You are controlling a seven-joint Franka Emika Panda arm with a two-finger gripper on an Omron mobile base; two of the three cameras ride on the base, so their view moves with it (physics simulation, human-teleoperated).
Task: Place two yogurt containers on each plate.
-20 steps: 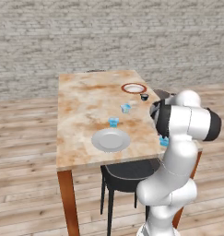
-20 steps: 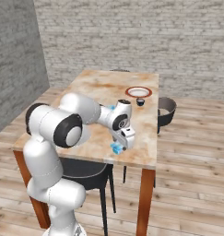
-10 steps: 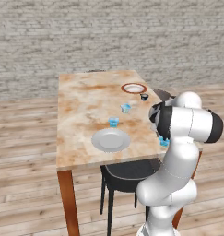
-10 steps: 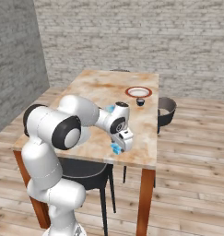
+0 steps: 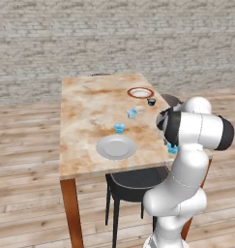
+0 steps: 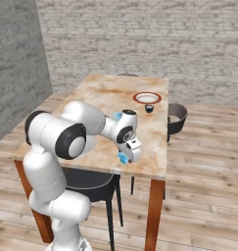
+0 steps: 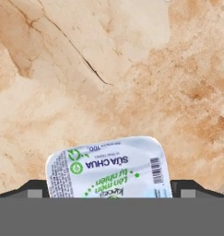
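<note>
My claw [image 6: 126, 158] is closed on one yogurt cup [image 7: 109, 168] near the counter's [image 5: 85, 111] front edge — the cup sits between my fingers, gripped. Two more cups [image 5: 119, 128] [image 5: 132, 113] stand further in. The grey plate [image 5: 116, 147] and the red-rimmed plate [image 5: 140, 92] — both hold no cups.

Marble-topped table [image 5: 90, 111], dark chair [image 5: 133, 181], plank floor [image 5: 27, 193], perhaps whitewashed brick wall [image 5: 114, 38].
</note>
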